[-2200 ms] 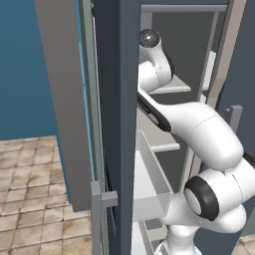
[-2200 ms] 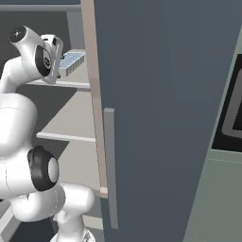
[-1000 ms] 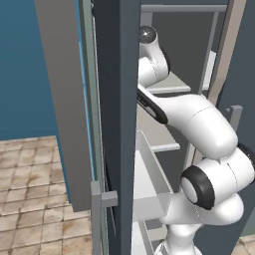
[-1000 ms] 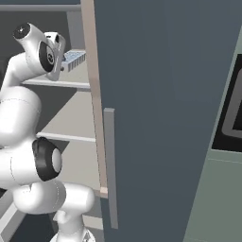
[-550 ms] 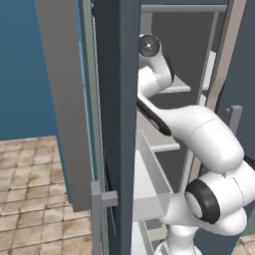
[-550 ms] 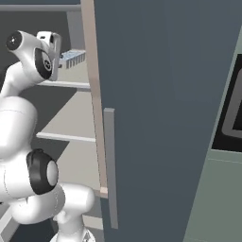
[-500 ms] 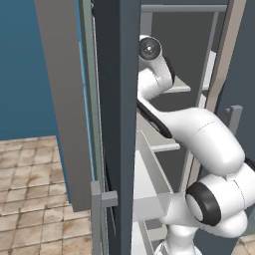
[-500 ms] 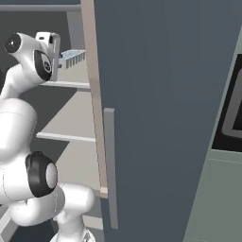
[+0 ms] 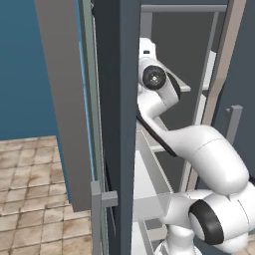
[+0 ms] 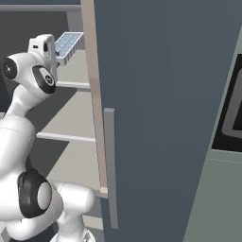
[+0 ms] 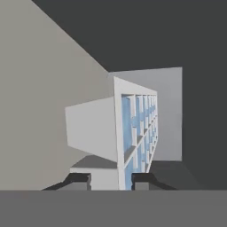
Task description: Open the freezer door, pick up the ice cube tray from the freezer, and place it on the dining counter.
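Pincer (image 11: 111, 181) grips ice cube tray (image 11: 133, 133), seen close from hand.

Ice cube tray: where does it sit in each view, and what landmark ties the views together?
Left base view: not visible.
Right base view: ice cube tray upper left, tilted, just right of the white wrist.
Hand view: centre, seen edge-on, its near edge between the gripper tips.
Shared landmark: the freezer's shelf.
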### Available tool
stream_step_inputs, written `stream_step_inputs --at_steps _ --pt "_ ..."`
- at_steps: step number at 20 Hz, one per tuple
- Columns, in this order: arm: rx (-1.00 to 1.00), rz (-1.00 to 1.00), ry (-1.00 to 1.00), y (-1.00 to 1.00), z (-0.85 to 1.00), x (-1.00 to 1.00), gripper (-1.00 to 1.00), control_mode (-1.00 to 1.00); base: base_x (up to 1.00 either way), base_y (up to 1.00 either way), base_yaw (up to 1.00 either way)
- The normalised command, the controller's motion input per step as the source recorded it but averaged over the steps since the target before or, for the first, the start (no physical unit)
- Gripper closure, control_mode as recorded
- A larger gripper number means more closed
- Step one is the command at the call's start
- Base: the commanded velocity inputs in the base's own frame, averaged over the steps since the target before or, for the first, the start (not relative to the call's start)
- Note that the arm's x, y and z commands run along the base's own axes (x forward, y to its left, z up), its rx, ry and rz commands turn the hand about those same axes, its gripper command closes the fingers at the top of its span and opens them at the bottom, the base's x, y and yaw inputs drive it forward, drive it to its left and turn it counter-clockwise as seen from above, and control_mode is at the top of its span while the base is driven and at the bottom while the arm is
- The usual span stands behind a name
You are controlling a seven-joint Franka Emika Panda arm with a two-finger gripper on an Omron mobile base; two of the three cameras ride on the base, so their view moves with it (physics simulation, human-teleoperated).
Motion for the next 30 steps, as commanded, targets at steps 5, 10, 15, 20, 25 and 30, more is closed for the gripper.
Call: stream_step_inputs --at_steps 5,10,15,20,25,30 --pt "0.00 0.00 -0.01 -0.07 0.42 -0.37 1.00 -1.00 0.00 0.00 0.00" --pt "0.00 0.00 0.00 -0.11 0.24 -0.64 1.00 -1.00 0.00 0.00 0.00" --pt "0.00 0.00 0.03 -0.08 0.05 -0.85 1.00 -1.00 0.00 0.00 0.00" --pt "0.00 0.00 0.06 -0.16 0.01 -0.93 1.00 -1.00 0.00 0.00 0.00" --pt "0.00 0.00 0.06 -0.07 0.00 -0.94 1.00 -1.00 0.00 0.00 0.00" --pt "0.00 0.00 0.09 -0.08 0.02 -0.88 1.00 -1.00 0.00 0.00 0.00"
